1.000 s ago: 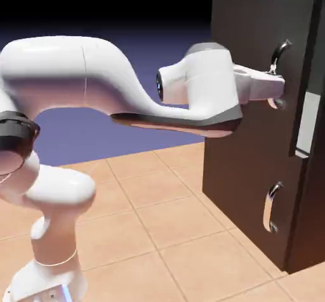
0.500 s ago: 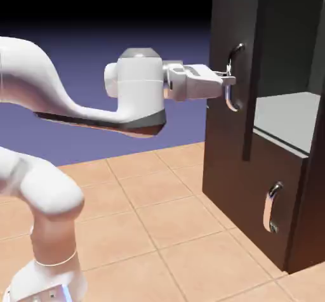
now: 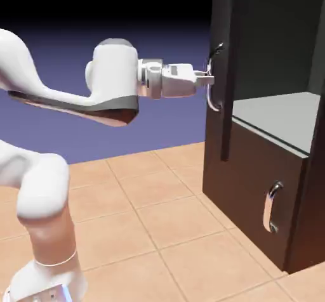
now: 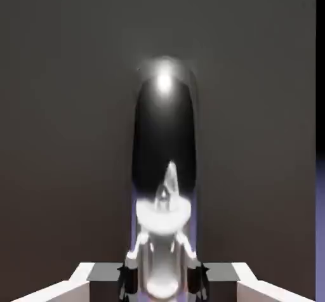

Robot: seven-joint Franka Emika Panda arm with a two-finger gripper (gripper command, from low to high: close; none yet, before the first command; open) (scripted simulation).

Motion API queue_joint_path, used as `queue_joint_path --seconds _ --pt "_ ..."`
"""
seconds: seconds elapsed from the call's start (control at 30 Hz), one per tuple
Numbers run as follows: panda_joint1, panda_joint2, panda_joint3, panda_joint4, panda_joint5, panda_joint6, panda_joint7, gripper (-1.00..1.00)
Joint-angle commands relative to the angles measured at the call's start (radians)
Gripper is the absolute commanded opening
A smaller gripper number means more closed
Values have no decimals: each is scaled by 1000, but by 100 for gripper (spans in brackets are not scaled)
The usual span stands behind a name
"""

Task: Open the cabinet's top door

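we see gripper (image 3: 208, 79) clenched on chrome handle (image 3: 214, 98) of top door (image 3: 228, 78), handle large between fingertips (image 4: 130, 275) in hand view. door swung wide, edge-on just ahead of gripper; cabinet (image 3: 273, 186) interior and grey shelf (image 3: 279, 115) exposed. we judge task nearly done; remaining: little more swing, release.

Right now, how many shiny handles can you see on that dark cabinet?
2. One handle is on the swung-open top door, gripped by the tool. The other handle is on the shut lower door. None seem hidden.
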Motion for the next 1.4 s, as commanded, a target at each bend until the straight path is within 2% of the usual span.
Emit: queue_joint_path --seconds 0.0,0.17,0.33,0.73,1.03,1.37 --pt "-20 -21 19 -15 44 1 -28 -100" --pt "-64 -120 85 -86 262 -20 -187 -100" --pt "-27 -223 137 -155 479 -118 -355 -100" --pt "174 -428 441 -197 958 -607 -579 -100" --pt "183 -417 754 -33 1232 -999 -608 -100" --pt "-31 -356 1033 316 1430 -1396 -634 -100"
